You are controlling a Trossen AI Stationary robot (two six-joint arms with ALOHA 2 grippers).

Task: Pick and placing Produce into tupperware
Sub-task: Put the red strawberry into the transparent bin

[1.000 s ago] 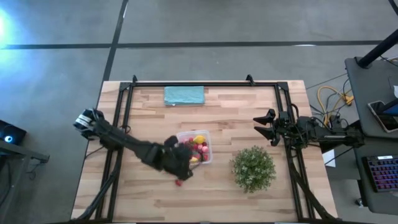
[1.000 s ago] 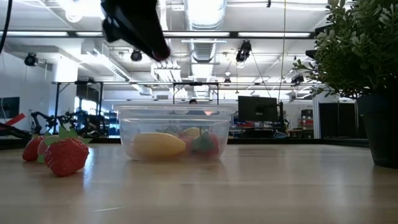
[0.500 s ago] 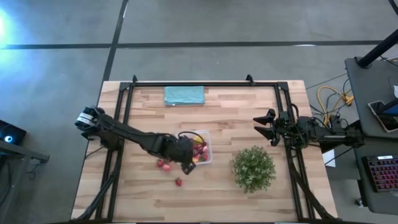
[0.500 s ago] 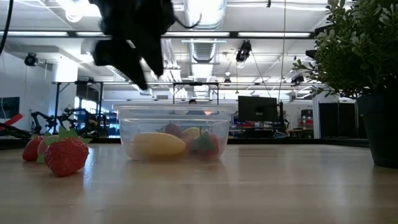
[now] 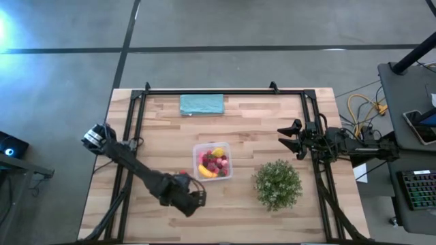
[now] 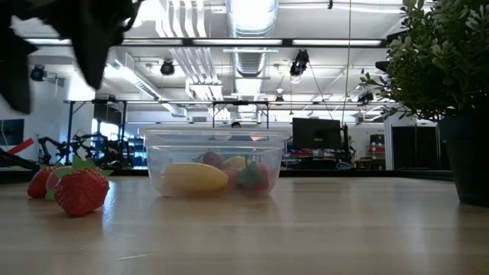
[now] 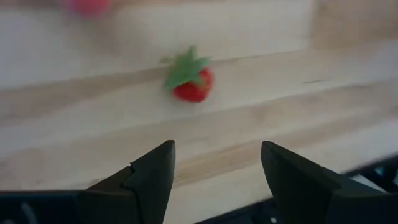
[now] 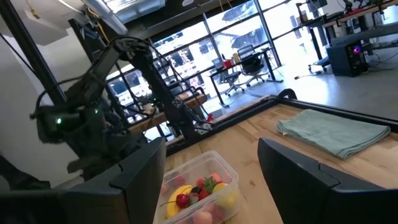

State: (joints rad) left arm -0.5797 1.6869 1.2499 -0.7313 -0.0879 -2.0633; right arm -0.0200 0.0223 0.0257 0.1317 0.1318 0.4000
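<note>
The tupperware (image 5: pixel 212 161), a clear square box, stands mid-table with a yellow banana (image 6: pixel 195 177) and red and pink fruits inside. Three strawberries rest on the wood to its near left: one with a green leaf (image 7: pixel 189 84), also seen in the low view (image 6: pixel 80 189), and two more strawberries (image 5: pixel 182 174) farther back. My left gripper (image 7: pixel 217 168) hovers open over the table, short of the leafed strawberry, near the table's near edge (image 5: pixel 196 201). My right gripper (image 5: pixel 289 139) waits open at the right side, above the table.
A bushy green plant in a dark pot (image 5: pixel 278 184) stands right of the tupperware. A folded teal cloth (image 5: pixel 202 104) lies at the far edge. Black frame rails (image 5: pixel 136 122) run along the table's left, right and far sides.
My left gripper was shut above the tupperware's near-left corner, opened over the box, and a pink fruit now lies inside behind the banana. It then swung toward the table's near edge and came down over the loose strawberries.
</note>
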